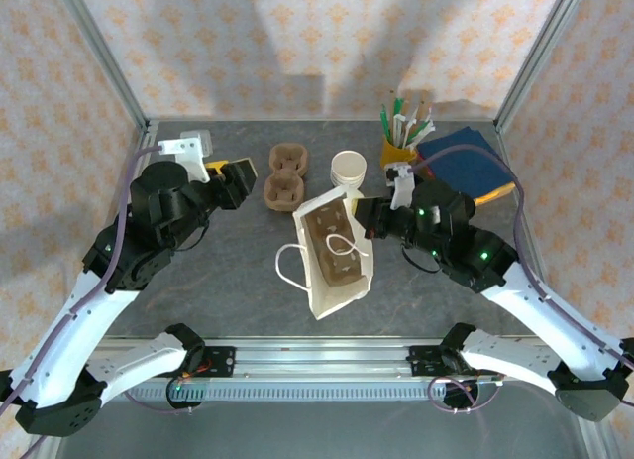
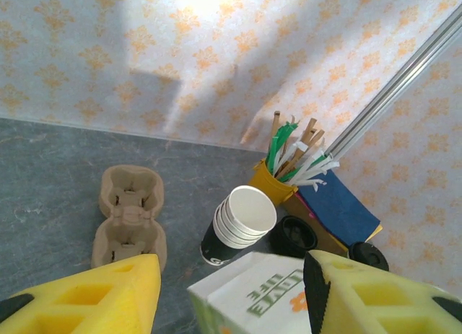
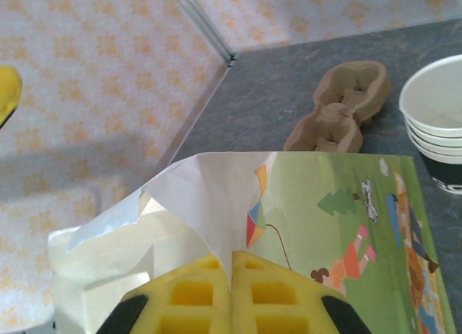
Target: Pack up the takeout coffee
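Observation:
A white paper bag (image 1: 332, 251) with a printed cartoon side (image 3: 346, 226) stands open in the middle of the table, brown inside, with a white handle loop over its mouth. My right gripper (image 3: 231, 265) is shut on the bag's upper right edge (image 1: 365, 216), the paper pinched between its yellow fingers. My left gripper (image 1: 236, 176) hangs open to the bag's left, above the table; its fingers (image 2: 108, 298) stand wide apart with the bag's top corner (image 2: 253, 291) showing between them, not touched. Pale-walled coffee cups are visible. Two round black things (image 2: 296, 236) sit by the yellow cup; I cannot tell what they are.
One brown pulp two-cup carrier lies behind the bag. A stack of lidless white cups with a dark band (image 1: 348, 169) stands beside it. A yellow cup of sticks and straws (image 1: 399, 147) and blue napkins (image 1: 466, 157) are at the back right. Metal frame posts mark the corners.

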